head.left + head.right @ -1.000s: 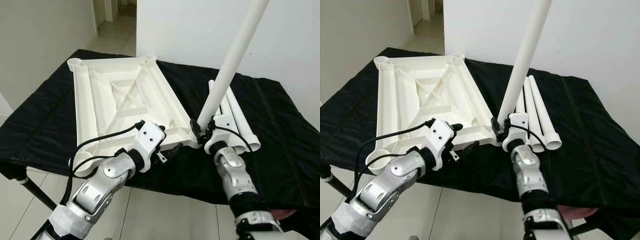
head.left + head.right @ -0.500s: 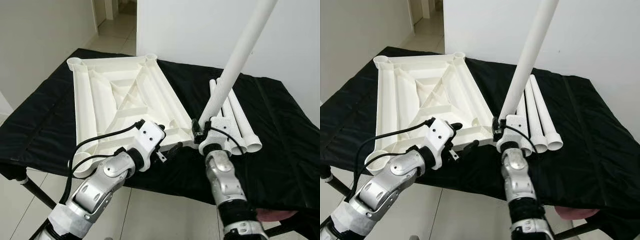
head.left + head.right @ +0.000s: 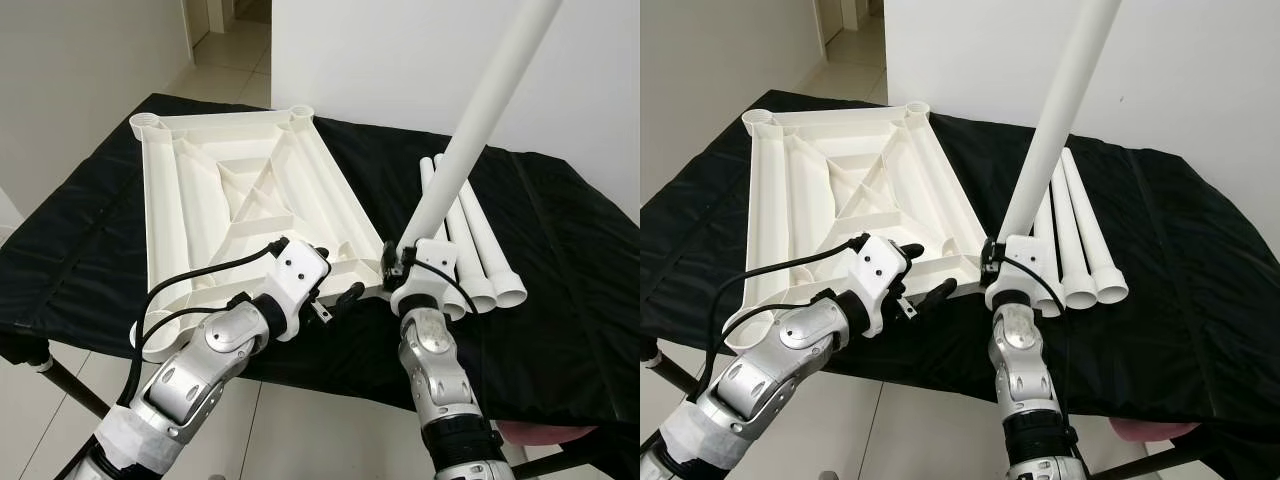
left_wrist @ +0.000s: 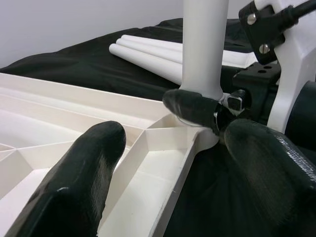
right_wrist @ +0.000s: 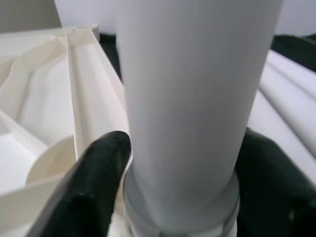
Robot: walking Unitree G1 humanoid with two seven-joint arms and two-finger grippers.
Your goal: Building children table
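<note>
The white tabletop (image 3: 240, 200) lies underside up on the black-covered table (image 3: 560, 300), with round sockets at its corners. My right gripper (image 3: 397, 268) is shut on a white leg tube (image 3: 480, 120) near its lower end, which sits at the tabletop's near right corner socket. The tube leans up and to the right. In the right wrist view the tube (image 5: 192, 98) stands between both black fingers (image 5: 98, 173). My left gripper (image 3: 335, 272) is open beside that corner, one finger (image 4: 84, 168) over the tabletop's inside and the other over the cloth.
Three spare leg tubes (image 3: 480, 250) lie side by side on the cloth, right of the tabletop. The table's near edge runs just under both grippers, with tiled floor below. A white wall stands behind, and a doorway opens at the far left.
My right forearm has swung left beneath the tube, and the tube leans a little more to the right. The left gripper has stayed open at the corner.
</note>
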